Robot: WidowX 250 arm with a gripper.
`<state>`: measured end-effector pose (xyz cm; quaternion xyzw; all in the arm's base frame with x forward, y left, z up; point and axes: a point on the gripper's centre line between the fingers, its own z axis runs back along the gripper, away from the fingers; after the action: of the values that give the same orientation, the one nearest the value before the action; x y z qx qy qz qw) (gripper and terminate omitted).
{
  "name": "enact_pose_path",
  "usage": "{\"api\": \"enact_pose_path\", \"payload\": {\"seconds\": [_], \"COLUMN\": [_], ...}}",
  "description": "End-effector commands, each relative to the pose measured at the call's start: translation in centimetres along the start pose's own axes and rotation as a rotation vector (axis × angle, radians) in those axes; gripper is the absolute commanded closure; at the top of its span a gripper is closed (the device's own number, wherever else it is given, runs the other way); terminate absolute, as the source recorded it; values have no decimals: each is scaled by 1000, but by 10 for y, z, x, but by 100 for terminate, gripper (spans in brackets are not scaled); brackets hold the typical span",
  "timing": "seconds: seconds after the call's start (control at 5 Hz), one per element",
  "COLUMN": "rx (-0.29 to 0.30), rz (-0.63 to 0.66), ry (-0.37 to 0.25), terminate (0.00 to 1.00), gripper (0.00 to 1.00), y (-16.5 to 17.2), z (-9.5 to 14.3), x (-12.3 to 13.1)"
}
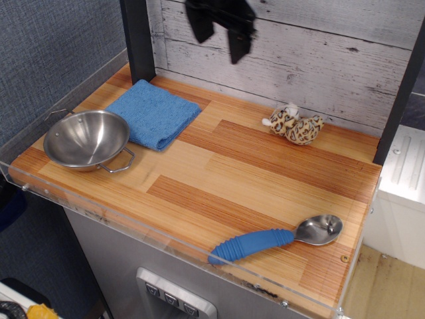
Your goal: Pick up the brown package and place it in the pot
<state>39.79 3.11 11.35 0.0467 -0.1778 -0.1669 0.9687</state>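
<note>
The gripper (220, 34) is showing blurred at the top edge, its upper part cut off, so its jaw spacing is staying unclear. The yellow object (41, 312) at the bottom-left corner is being cropped, unidentifiable.

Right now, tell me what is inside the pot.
Nothing shows inside the pot: only its bare shiny metal. The near wall hides a sliver of the inside. The brown package lies across the table by the back wall, with the gripper up above the table.
</note>
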Motion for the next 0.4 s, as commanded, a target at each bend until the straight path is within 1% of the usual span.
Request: {"api": "enact_pose_path", "payload": {"seconds": [0.0,0.2], "rx": [-63,-107], "rz": [-85,-85], "ry": [-80,-106], "terminate": [0,0], "gripper": [0,0], "y": [-47,-60], "z": [-19,-39], "x": [26,30]}}
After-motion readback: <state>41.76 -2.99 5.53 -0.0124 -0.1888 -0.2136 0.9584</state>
